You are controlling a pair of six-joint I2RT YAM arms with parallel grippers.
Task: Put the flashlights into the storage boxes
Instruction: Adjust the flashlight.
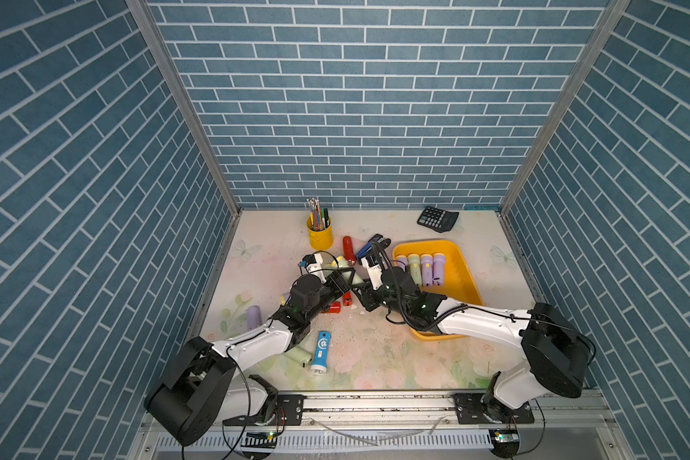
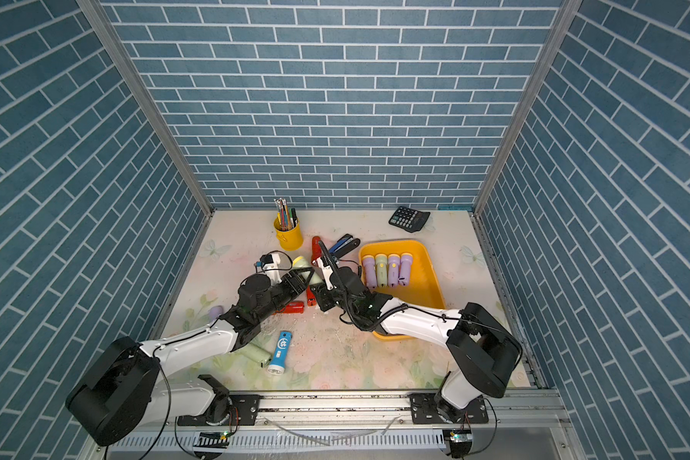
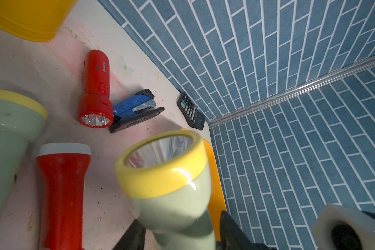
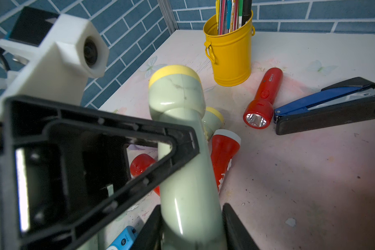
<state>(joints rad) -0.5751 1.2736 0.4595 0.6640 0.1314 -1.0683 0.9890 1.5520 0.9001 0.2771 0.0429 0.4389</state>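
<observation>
The right hand (image 4: 192, 216) pinches the tail of a pale green flashlight (image 4: 188, 184) held above mid-surface, its long axis running toward the far-left corner, head leading. The left hand (image 3: 182, 229) straddles the barrel; whether it presses I cannot tell. The yellow tray (image 1: 461, 275) lies toward the right edge, nearer the right arm, with four flashlights in a row.

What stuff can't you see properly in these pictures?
- Yellow tray: floor partly under the right arm, both top views.
- Red flashlight under the left arm: only one end shows, both top views.
- Left gripper: the green flashlight's own body hides where its fingers touch, left wrist view, so the grip is unclear.
- Calculator: key labels too small, top views.
</observation>
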